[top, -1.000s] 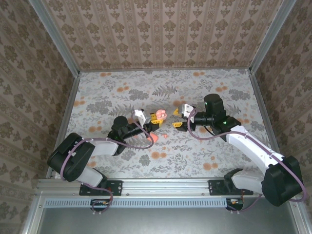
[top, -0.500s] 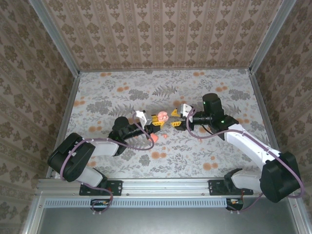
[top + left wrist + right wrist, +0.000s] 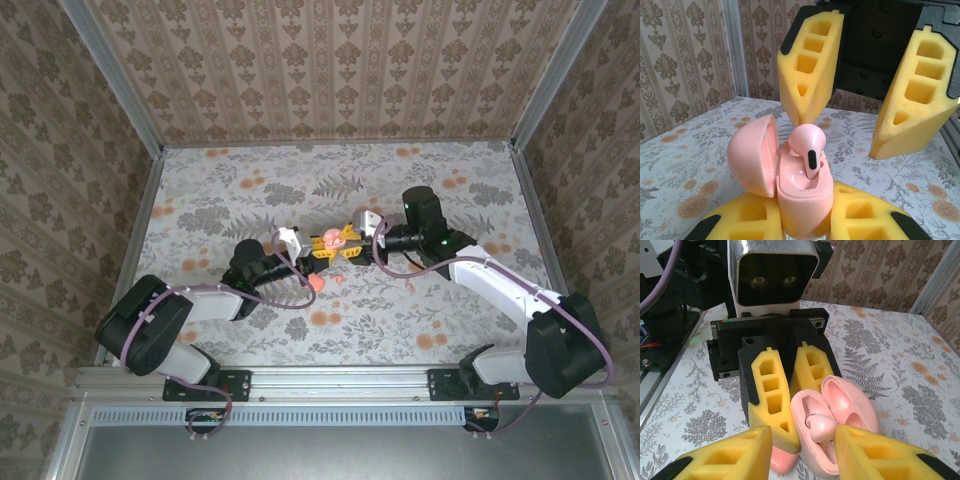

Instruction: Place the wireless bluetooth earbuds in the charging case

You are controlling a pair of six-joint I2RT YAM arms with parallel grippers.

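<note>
While open, charging case [image 3: 802,197] with earbud [image 3: 809,144]

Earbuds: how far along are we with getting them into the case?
Done: the charging case is lid-open in the shut left gripper. In hand: one earbud stands stem-down in a well, head above the rim, between the fingers of the open right gripper. Left: seat it, then the other well, which looks empty; a pink bit on the cloth may be the second earbud.

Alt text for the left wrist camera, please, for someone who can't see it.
An open pink case, clamped in the left pincer, has one earbud standing in it. The right pincer hangs above, jaws apart.
</note>
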